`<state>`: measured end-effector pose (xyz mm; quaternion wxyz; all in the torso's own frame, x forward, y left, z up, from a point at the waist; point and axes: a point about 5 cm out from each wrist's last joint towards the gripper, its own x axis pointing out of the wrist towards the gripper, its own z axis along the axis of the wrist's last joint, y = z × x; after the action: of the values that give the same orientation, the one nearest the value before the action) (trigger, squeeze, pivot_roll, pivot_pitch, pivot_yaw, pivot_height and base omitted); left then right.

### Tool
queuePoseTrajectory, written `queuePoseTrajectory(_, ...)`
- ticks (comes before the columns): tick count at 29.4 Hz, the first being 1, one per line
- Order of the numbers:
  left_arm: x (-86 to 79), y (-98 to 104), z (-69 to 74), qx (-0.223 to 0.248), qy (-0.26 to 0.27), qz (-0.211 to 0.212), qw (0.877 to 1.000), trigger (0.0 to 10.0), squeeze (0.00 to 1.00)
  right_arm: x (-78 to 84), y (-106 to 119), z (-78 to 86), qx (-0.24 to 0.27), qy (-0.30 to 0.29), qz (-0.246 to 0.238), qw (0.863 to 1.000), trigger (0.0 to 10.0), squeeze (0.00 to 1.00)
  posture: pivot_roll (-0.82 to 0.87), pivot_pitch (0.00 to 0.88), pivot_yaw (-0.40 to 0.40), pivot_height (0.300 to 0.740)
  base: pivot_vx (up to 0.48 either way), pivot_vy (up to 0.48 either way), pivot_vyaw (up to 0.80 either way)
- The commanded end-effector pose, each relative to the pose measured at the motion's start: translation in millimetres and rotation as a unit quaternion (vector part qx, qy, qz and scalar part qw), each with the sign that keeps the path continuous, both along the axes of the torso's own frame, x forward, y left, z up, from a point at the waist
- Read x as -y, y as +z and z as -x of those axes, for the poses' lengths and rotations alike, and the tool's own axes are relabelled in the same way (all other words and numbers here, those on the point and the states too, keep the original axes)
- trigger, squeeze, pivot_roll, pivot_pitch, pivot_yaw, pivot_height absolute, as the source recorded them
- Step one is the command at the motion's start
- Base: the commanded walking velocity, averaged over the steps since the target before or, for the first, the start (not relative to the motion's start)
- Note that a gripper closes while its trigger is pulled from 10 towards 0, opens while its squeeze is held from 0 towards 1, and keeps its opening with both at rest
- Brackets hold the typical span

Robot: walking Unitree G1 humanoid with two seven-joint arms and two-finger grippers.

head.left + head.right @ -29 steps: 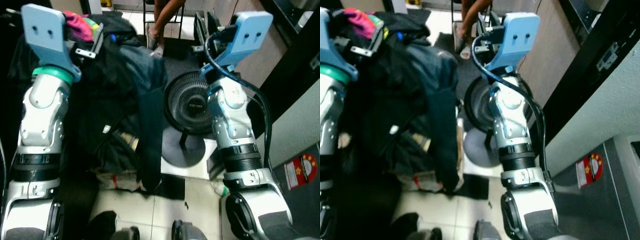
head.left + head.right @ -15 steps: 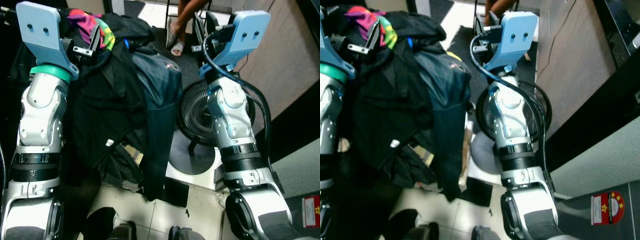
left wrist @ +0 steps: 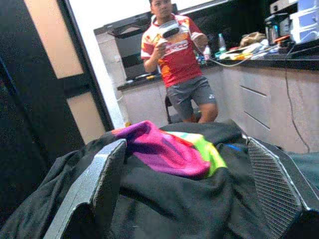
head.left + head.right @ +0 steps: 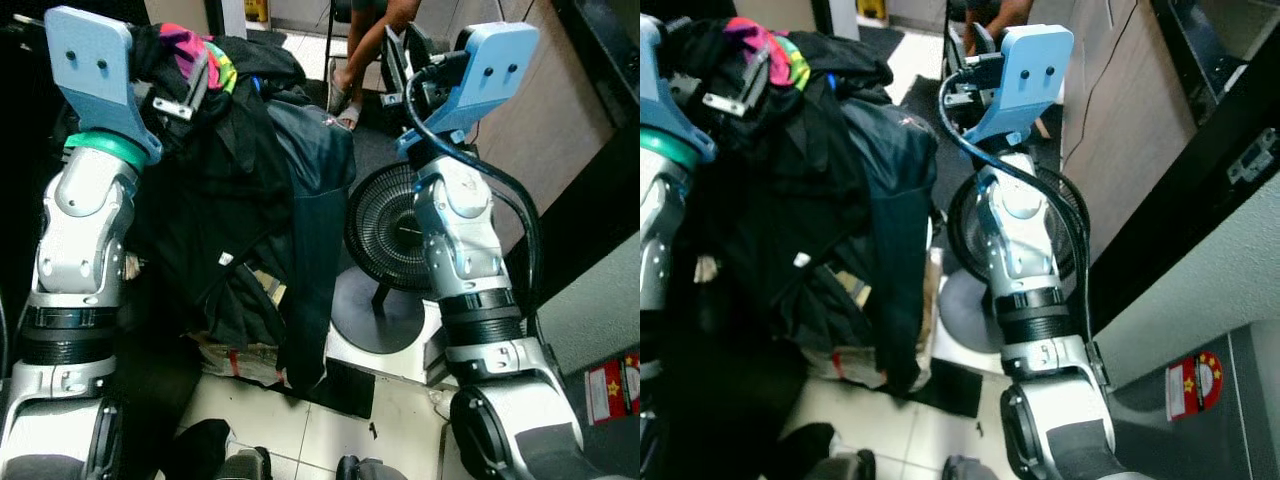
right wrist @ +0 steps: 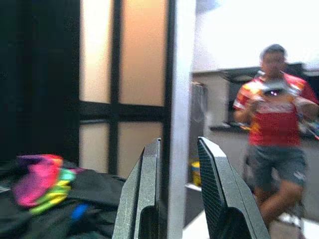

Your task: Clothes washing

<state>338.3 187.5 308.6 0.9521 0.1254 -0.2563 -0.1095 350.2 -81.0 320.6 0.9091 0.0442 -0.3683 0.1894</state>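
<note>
Left gripper (image 3: 194,189) is raised up in front of the robot with its two fingers spread wide over a big heap of clothes (image 4: 240,200), so it's open above the bundle rather than closed tight. That pile is mostly black and dark blue stuff, with a pink, yellow and green piece (image 3: 169,149) sitting on top right between the fingers. The rest lies heaped beside the left arm (image 4: 85,230), nearly reaching the floor (image 4: 330,425).

Room-wise: pale tiled floor, and a round black fan (image 4: 390,225) on a round base (image 4: 375,310) standing just right of the heaped clothes, partly behind the right arm (image 4: 465,240). A black mat (image 4: 340,385) lies on the tiles under the bottom of the pile. On the far right there's a wood-look panel (image 4: 1110,130) and a grey wall with a red sticker (image 4: 1193,385). Past the clothes, a person in a red shirt and grey shorts (image 3: 179,64) sits by a counter holding something up in both hands, with a dark doorframe (image 5: 117,84) with frosted panes off to the side.

Right gripper (image 5: 178,194) is also lifted, held up beside the pile but apart from it, fingers a little way apart with nothing between them.
</note>
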Motion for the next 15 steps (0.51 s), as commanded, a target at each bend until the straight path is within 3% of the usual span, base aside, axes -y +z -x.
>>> queuePoseTrajectory(1, 3.6, -3.1, 2.2, -0.009, -0.019, -0.017, 1.000, 10.0, 0.00, -2.1, 1.2, 1.7, 0.007, 0.004, 0.011, 1.000, 10.0, 0.00, 0.13, 0.079, 0.026, 0.740, 0.000, 0.000, 0.00)
queuePoseTrajectory(5, 14.5, -4.9, 6.2, -0.030, -0.077, -0.040, 0.996, 10.0, 0.00, -1.2, 10.3, 0.5, 0.021, 0.002, 0.042, 0.999, 10.0, 0.00, 0.13, 0.079, 0.024, 0.740, 0.000, 0.000, 0.00)
queuePoseTrajectory(7, 14.5, -4.9, 6.2, -0.030, -0.077, -0.040, 0.996, 10.0, 0.00, -1.2, 10.3, 0.5, 0.021, 0.002, 0.042, 0.999, 10.0, 0.00, 0.13, 0.079, 0.024, 0.740, 0.000, 0.000, 0.00)
queuePoseTrajectory(9, 26.5, 3.9, 1.4, -0.030, -0.105, -0.048, 0.993, 10.0, 0.00, 14.6, 27.6, -15.4, 0.002, 0.001, 0.057, 0.998, 10.0, 0.00, 0.12, 0.069, 0.031, 0.740, 0.000, 0.000, 0.00)
queuePoseTrajectory(15, 25.5, 5.3, -11.4, -0.044, -0.081, -0.036, 0.995, 10.0, 0.00, 23.9, 31.4, -33.1, -0.026, -0.038, 0.091, 0.995, 10.0, 0.00, 0.12, 0.067, 0.024, 0.740, 0.000, 0.000, 0.00)
